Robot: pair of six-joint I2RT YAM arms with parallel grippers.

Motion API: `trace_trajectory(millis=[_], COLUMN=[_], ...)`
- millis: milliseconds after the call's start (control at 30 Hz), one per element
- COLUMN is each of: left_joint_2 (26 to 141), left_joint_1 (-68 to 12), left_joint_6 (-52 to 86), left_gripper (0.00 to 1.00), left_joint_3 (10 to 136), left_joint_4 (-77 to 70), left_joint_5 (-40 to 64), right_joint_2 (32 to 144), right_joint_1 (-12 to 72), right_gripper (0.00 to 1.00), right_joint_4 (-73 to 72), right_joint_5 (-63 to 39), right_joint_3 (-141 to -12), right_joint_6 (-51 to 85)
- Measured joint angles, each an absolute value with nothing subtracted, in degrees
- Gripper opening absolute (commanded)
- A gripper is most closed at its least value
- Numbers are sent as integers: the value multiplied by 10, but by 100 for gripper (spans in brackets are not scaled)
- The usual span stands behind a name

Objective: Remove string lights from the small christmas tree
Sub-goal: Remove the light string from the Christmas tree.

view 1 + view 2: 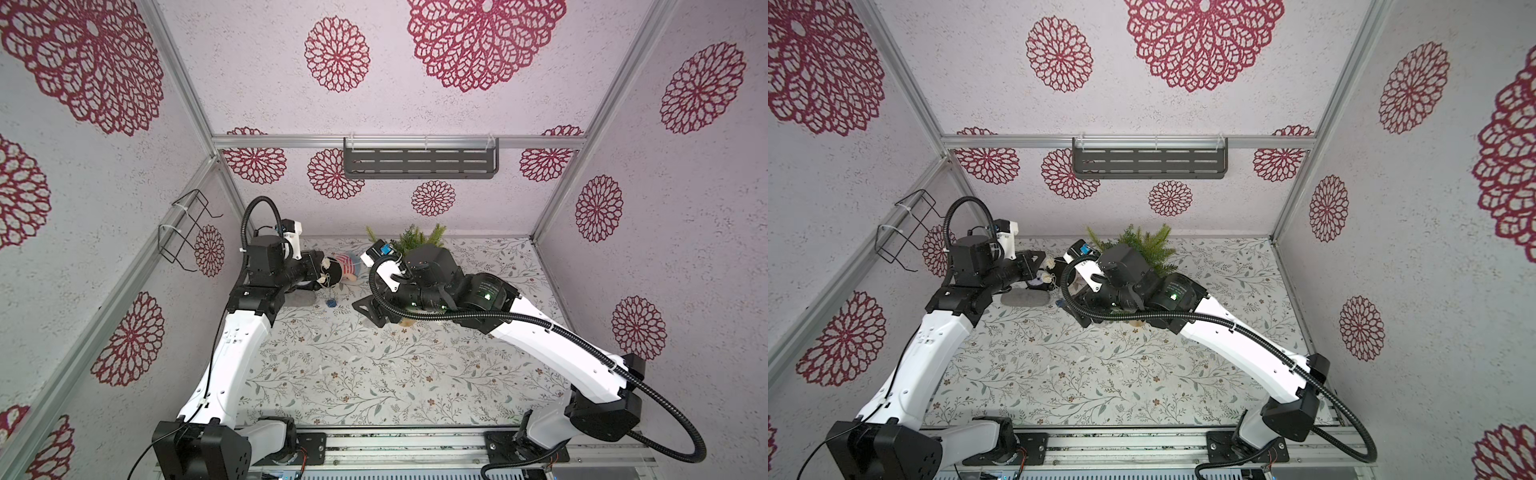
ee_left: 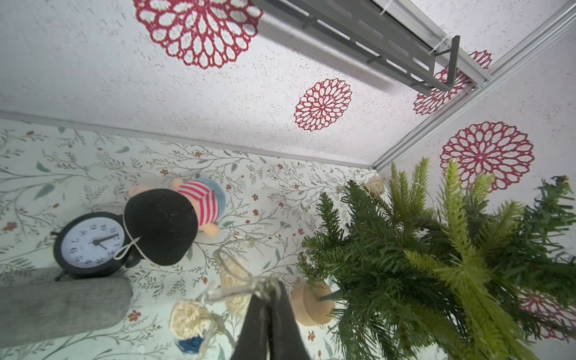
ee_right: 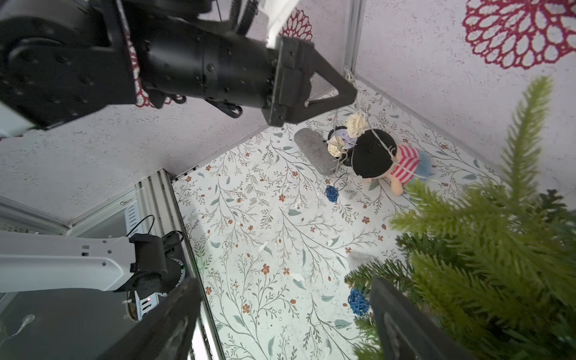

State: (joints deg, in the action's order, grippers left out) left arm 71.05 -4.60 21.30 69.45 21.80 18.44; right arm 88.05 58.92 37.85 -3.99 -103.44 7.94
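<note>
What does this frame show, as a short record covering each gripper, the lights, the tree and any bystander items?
left gripper: shut on the string lights, which dangle below it
right gripper: open, gripping nothing, close beside the small christmas tree
lights on tree: partly; one cream ball sits among the branches
bystanders: doll, alarm clock and grey roll on the table

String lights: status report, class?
Left gripper shut on string lights; right gripper open by christmas tree. One ball in branches. Strand crosses doll, clock.
</note>
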Motion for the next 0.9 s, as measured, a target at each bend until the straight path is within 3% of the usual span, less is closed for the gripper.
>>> trace_trajectory(millis=[333,900], left_joint_2=[766,873], left_joint_1=[-54,-91], left_joint_6=[176,126], left_gripper=[0,0], left_joint_3=[797,952], left_joint_4=[222,183], left_joint_5=[110,69], right_joint_2=[881,881], right_joint_1=[536,498], right_gripper=[89,89], right_joint_4=[388,397], right_joint_5=[-37,-48], right_joint_3=[-1038,-1070], right_joint_6=[80,80])
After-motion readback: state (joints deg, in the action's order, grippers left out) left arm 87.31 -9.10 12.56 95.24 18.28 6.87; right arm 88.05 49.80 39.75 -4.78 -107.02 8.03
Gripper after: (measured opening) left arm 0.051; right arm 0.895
